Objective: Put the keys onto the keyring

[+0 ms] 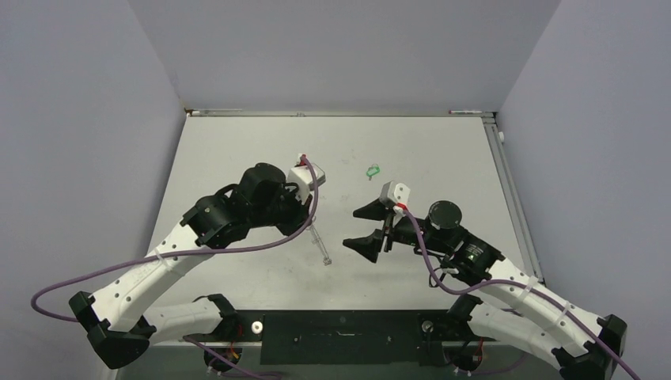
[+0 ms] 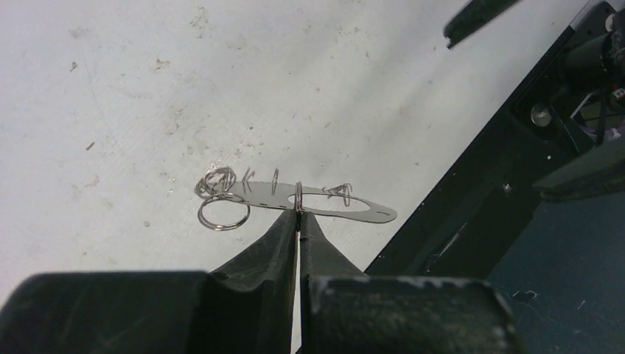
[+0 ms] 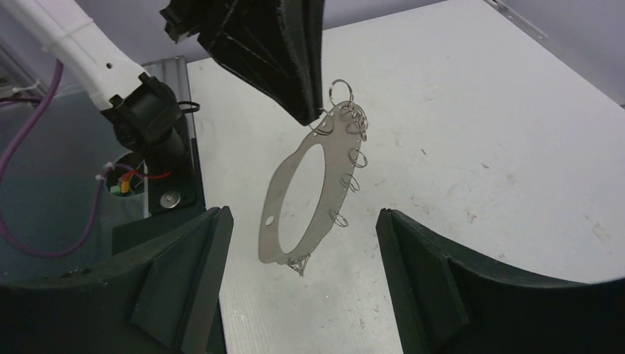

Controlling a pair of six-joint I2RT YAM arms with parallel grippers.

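The keyring (image 3: 276, 203), a large flat grey metal ring with several tiny wire loops on its rim, hangs on edge above the table. My left gripper (image 2: 298, 214) is shut on the rim of the keyring (image 2: 262, 193). From above, the keyring (image 1: 320, 245) shows as a thin slanted line under the left gripper (image 1: 311, 224). My right gripper (image 1: 365, 228) is open, facing the ring from the right without touching it. In the right wrist view the ring hangs beyond the right gripper (image 3: 302, 214). A tiny green key (image 1: 373, 169) lies alone on the table, farther back.
The black mounting bar (image 1: 340, 328) runs along the table's near edge between the arm bases. Purple cables (image 1: 237, 249) trail from both arms. Grey walls close the left, back and right sides, with a rail (image 1: 506, 170) along the right edge.
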